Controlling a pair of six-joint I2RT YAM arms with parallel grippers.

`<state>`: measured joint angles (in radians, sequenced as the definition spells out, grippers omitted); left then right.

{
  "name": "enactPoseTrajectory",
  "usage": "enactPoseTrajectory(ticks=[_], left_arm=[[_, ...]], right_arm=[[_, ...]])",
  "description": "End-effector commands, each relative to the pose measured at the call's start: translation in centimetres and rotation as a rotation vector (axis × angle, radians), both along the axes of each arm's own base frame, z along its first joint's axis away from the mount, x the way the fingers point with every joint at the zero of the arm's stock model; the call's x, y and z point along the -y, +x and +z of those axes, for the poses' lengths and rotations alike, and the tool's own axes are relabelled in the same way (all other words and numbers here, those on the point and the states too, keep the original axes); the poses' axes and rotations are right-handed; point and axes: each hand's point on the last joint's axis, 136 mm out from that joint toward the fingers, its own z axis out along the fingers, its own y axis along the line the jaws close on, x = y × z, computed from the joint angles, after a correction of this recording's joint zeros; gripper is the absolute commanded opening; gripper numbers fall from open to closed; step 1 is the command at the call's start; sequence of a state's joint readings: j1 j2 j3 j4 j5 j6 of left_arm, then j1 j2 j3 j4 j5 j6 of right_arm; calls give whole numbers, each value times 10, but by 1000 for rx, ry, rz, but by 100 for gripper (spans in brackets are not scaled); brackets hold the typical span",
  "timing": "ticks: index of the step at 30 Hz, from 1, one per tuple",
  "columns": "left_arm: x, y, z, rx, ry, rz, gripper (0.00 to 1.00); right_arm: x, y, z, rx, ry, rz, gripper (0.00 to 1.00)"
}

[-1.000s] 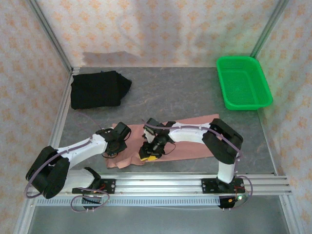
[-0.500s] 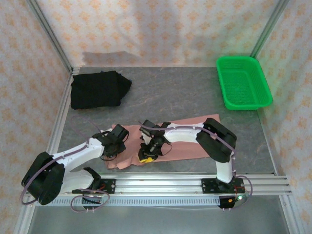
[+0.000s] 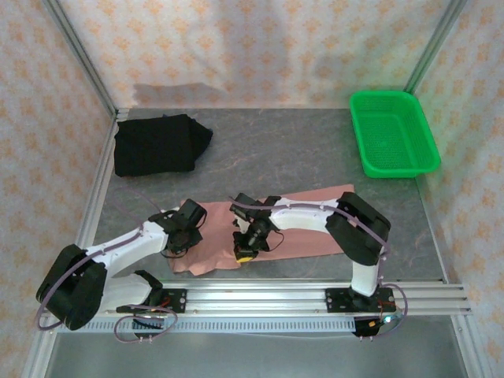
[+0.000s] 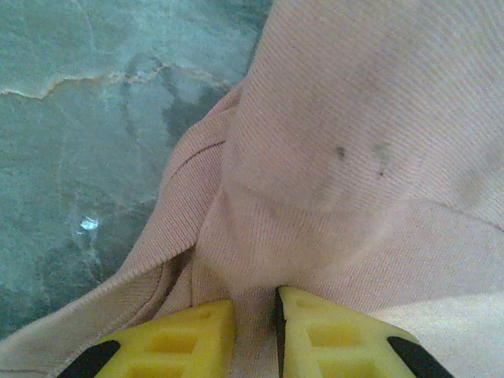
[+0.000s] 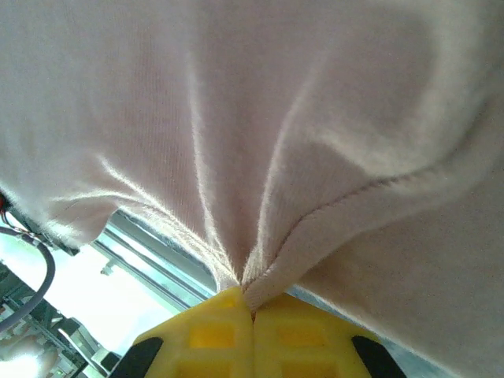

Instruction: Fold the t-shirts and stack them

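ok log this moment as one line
left tool part open on pink shirt | right tool shut on pink shirt | black shirt apart, far left | stacking not yet done

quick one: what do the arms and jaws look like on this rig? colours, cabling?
Both match. The left arm and right arm have white links, bulky black joint housings and thin lilac cables looped alongside. Their bases bolt to a silver aluminium rail. The jaws on the left gripper and right gripper are yellow moulded blocks with rectangular recesses and black backing.
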<state>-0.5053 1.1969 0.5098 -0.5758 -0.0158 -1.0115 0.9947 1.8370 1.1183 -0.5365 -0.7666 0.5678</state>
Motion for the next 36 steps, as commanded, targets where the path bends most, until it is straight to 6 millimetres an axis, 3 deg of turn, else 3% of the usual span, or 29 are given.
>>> enactPoseTrajectory(ticks=[1, 3, 8, 10, 12, 15, 17, 20, 24, 29, 36], left_arm=[[-19, -17, -11, -90, 81, -1, 22], [-20, -15, -11, -95, 88, -2, 21], [-10, 0, -4, -59, 64, -36, 22], [-11, 6, 0, -53, 90, -51, 22], [-13, 13, 3, -61, 122, -64, 22], [-12, 22, 3, -78, 144, -74, 21], [-12, 30, 4, -85, 160, -73, 22], [-8, 45, 6, -88, 175, -78, 21], [-2, 75, 7, -102, 217, -106, 22], [26, 136, 12, -97, 198, -155, 21], [66, 223, -8, -120, 197, -231, 21]], right_arm=[[16, -4, -3, 0, -47, 1, 0], [20, -5, -8, -6, -70, 4, 1], [32, 11, 2, 43, -85, -45, 42], [45, 25, 14, 78, -74, -104, 50], [70, 42, 26, 128, -95, -164, 55], [123, 69, 36, 193, -177, -285, 58], [167, 84, 31, 216, -274, -387, 58], [225, 100, 15, 235, -394, -533, 58], [275, 111, -15, 246, -507, -641, 57], [300, 98, -35, 216, -567, -709, 57], [299, 63, -31, 154, -555, -756, 56]])
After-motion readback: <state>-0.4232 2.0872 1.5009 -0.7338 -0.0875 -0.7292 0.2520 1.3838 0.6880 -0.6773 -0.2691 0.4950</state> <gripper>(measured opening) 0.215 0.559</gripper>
